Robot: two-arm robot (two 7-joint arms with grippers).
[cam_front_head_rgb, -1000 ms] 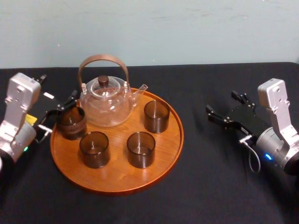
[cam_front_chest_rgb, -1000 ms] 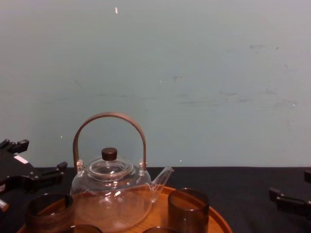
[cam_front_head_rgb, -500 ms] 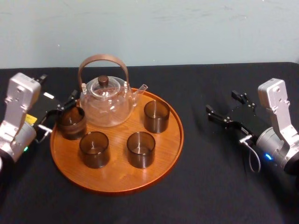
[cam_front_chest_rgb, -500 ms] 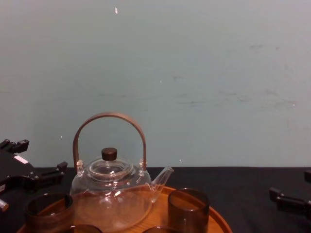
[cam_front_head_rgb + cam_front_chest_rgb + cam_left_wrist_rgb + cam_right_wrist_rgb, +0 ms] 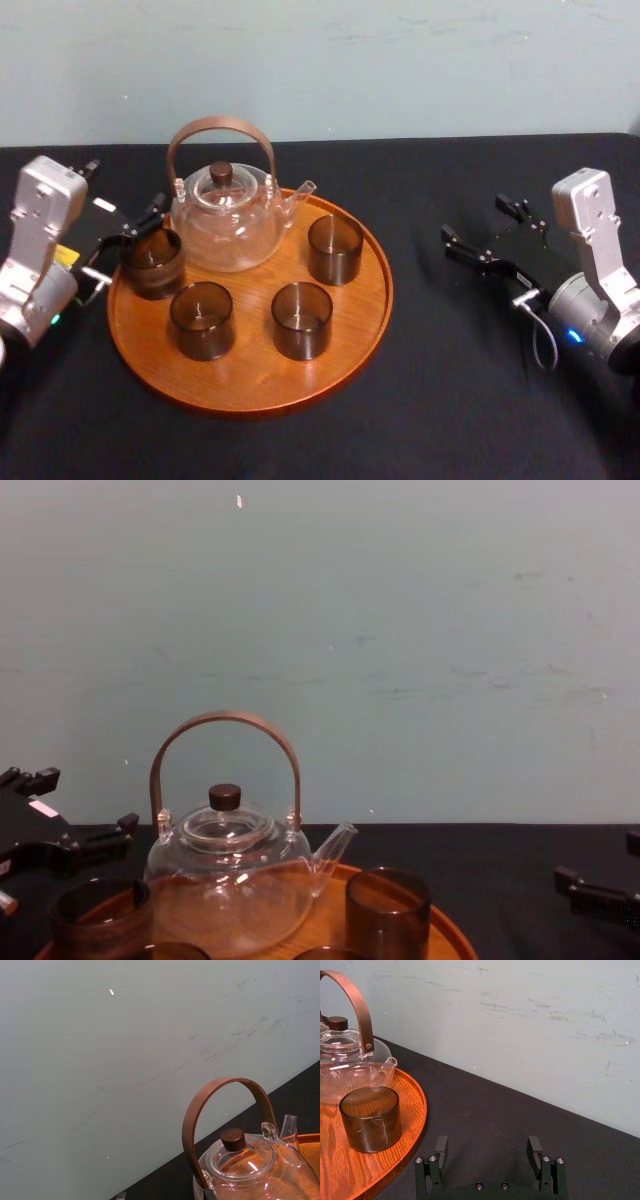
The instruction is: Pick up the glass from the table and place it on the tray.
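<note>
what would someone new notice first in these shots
A large round orange-brown wooden tray sits mid-way across the black table, carrying a clear glass teapot with a curved brown handle toward its far side and four dark smoky glasses near it. The open left gripper sits at the tray's left edge beside one glass; the open right gripper rests well off to the right.

Crops tray (image 5: pixel 447 937) and front glasses (image 5: pixel 328 954) at chest view's bottom edge; cuts teapot (image 5: pixel 260 1175) base in left wrist view.
</note>
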